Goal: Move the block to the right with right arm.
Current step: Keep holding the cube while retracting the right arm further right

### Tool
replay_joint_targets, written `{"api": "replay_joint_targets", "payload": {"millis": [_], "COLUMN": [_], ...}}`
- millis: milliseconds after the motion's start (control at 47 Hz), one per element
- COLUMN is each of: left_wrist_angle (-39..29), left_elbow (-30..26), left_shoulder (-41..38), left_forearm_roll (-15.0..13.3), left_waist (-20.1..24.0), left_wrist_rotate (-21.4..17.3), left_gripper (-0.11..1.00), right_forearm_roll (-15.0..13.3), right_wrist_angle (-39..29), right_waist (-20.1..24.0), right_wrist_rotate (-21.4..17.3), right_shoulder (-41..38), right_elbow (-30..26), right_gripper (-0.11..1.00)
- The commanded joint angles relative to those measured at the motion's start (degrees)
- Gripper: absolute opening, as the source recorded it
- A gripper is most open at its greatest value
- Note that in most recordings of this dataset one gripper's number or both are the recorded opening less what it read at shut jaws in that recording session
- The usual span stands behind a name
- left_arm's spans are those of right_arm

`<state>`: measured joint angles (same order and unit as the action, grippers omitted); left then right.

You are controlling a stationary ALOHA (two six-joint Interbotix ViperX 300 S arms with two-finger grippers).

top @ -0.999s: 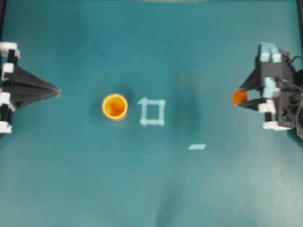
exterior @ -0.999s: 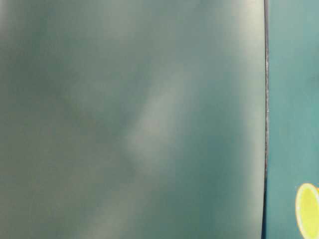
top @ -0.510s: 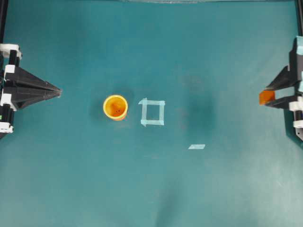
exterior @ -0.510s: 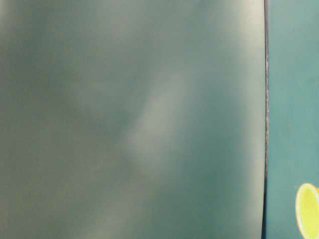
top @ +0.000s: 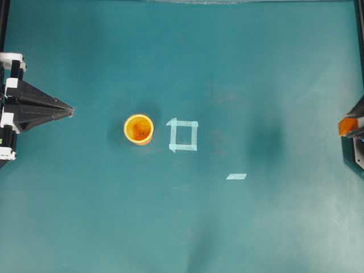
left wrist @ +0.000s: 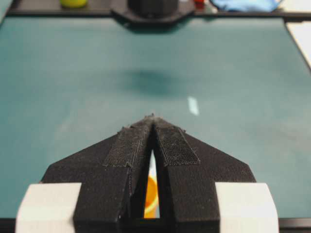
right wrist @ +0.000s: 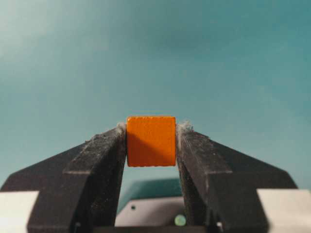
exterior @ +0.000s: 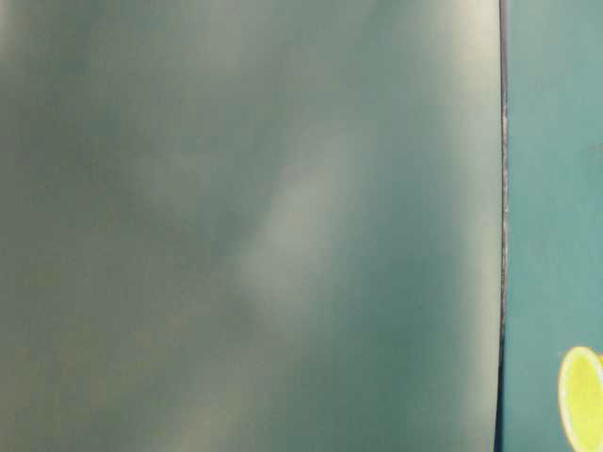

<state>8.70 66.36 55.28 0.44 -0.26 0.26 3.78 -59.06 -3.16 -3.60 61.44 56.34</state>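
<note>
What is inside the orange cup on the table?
The cup looks empty: only its orange bottom with small dark specks shows. The near inner wall is hidden by the rim.

A teal mat [top: 182,227] covers the whole tabletop, softly lit with faint dark shadows. A pale tape square [top: 183,135] sits near its middle, a short tape strip [top: 236,176] beside it. A pale border [left wrist: 58,10] edges the far side; the table-level view is a grey-green blur
</note>
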Motion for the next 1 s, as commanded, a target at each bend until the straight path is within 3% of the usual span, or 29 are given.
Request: {"api": "replay_joint_targets", "payload": {"millis": [0, 489, 978], "left_wrist_angle": [0.26, 0.26, 0.26], "left_elbow": [-1.58, -1.67, -1.67], "left_shoulder": [-0.26, -0.26, -0.26], "left_forearm_roll": [0.18, 0.18, 0.09], "left_waist": [-0.09, -0.09, -0.09], "left_wrist_rotate": [0.0, -0.09, -0.09], "left_gripper": [0.0, 0.0, 0.0], "right_forearm_roll": [0.35, 0.44, 0.44], "right_wrist_angle": [-1.85, -7.82, -7.56], "right_waist": [0.09, 0.09, 0.09], "right_wrist_rotate": [-0.26, -1.41, -1.32], "right_shoulder": [1.14, 7.21, 7.21], "right_elbow": [-0.79, -0.53, -0.26], "right_gripper": [0.4, 0.4, 0.4]}}
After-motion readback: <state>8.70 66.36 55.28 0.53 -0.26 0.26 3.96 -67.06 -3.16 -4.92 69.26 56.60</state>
